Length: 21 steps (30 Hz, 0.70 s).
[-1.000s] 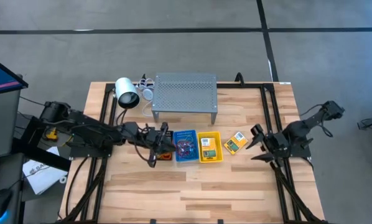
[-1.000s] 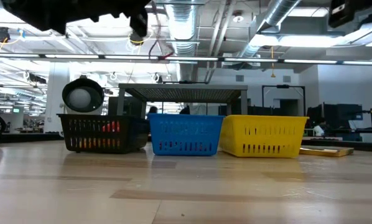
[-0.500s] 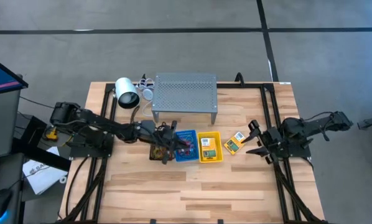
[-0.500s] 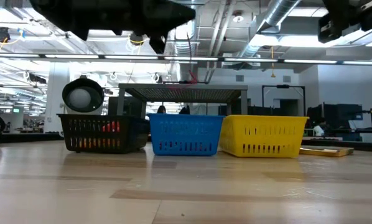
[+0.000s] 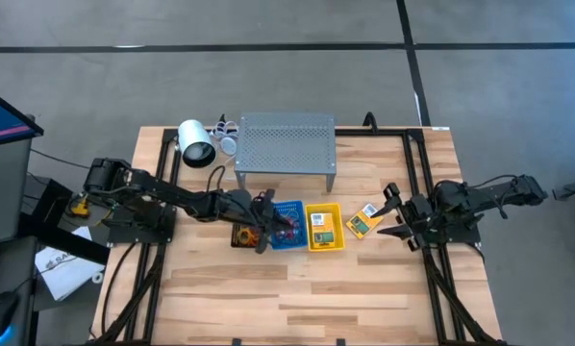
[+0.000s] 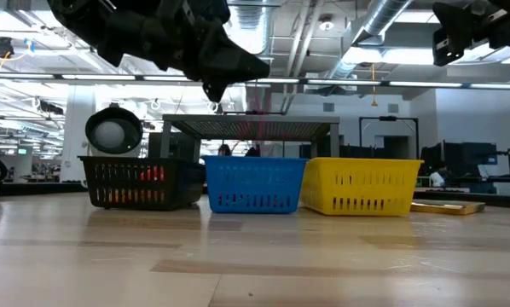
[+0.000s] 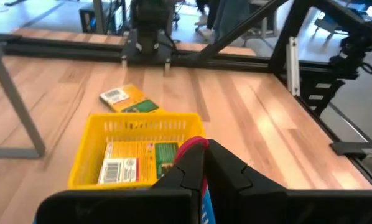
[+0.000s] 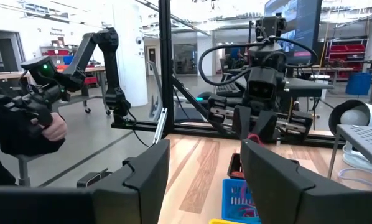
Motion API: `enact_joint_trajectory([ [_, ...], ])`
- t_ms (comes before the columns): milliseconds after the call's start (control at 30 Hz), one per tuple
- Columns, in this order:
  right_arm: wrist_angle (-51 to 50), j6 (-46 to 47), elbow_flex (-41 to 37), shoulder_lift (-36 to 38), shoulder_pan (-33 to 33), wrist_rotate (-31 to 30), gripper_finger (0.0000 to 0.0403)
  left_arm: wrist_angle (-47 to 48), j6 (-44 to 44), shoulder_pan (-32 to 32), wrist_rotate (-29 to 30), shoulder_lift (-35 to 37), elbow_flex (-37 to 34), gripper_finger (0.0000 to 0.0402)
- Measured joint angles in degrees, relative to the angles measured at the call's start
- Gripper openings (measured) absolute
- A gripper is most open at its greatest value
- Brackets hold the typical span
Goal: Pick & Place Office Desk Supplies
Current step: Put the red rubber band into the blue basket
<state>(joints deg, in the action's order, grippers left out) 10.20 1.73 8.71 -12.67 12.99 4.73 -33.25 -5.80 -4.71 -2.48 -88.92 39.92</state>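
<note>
left gripper is pinched shut on a red band, right above the blue bin. the loose crayon box sits at 9 o'clock of the right gripper, whose jaws are open and empty

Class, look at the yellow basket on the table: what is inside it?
In the yellow basket lies one yellow-and-green crayon box, flat on the bottom. The left gripper, shut on a red rubber band, is over the blue bin, so the basket is left uncovered.
</note>
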Motion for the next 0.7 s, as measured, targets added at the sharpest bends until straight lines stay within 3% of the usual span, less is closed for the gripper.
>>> enact_joint_trajectory([
  [700,0.0,0.7,0.0,0.0,0.0,1.4,0.0193,1.1,-3.5,0.0,1.2,-3.7,0.0,0.0003],
])
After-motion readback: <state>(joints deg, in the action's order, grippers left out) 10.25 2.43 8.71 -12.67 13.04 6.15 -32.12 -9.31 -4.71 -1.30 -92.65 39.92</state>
